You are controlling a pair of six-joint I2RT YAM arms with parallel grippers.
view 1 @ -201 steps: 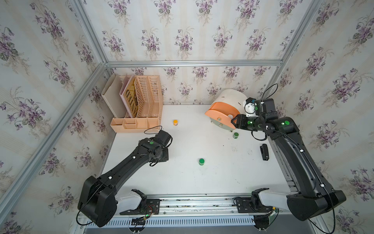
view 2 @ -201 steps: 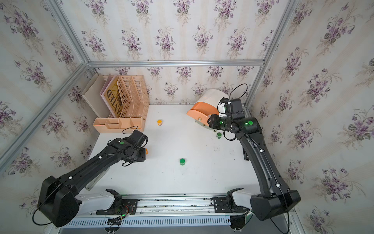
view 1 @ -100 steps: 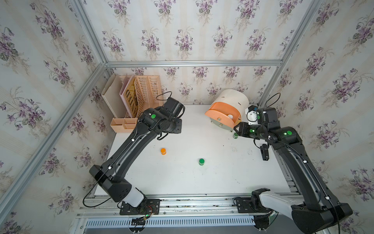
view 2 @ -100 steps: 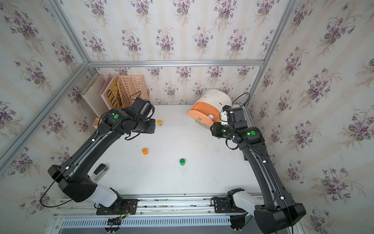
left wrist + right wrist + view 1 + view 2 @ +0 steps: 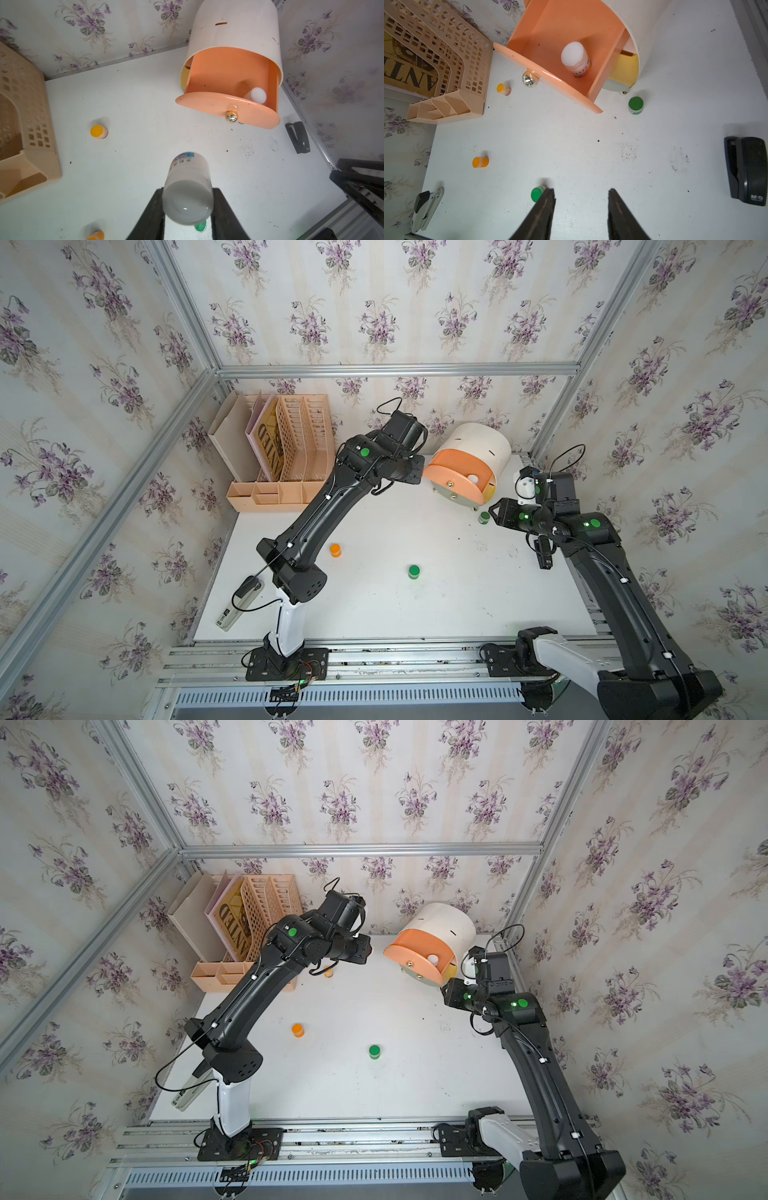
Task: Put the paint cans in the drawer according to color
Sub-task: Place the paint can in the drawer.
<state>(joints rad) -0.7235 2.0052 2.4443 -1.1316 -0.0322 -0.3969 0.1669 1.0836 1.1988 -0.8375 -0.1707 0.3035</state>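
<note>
My left gripper [image 5: 188, 207] is shut on a white paint can [image 5: 188, 187] and holds it above the table, just left of the drawer [image 5: 478, 448]. The peach top drawer [image 5: 228, 72] stands pulled out, with another white can [image 5: 575, 56] upright inside. My right gripper [image 5: 581, 193] hovers open and empty to the right of the cabinet. A green can [image 5: 483, 517] stands by the cabinet's feet and a second one [image 5: 414, 571] sits mid-table. One orange can [image 5: 335, 550] lies left of centre; another [image 5: 328, 971] shows under my left arm.
A peach slotted file rack [image 5: 291, 448] fills the back left corner. A black stapler [image 5: 543, 556] lies at the table's right edge under my right arm. A grey stapler [image 5: 239, 605] lies at the front left edge. Walls enclose three sides.
My left arm has swung from the table's front left up to the back, beside the open drawer. My right gripper has drawn back from the drawer and its jaws have narrowed.
</note>
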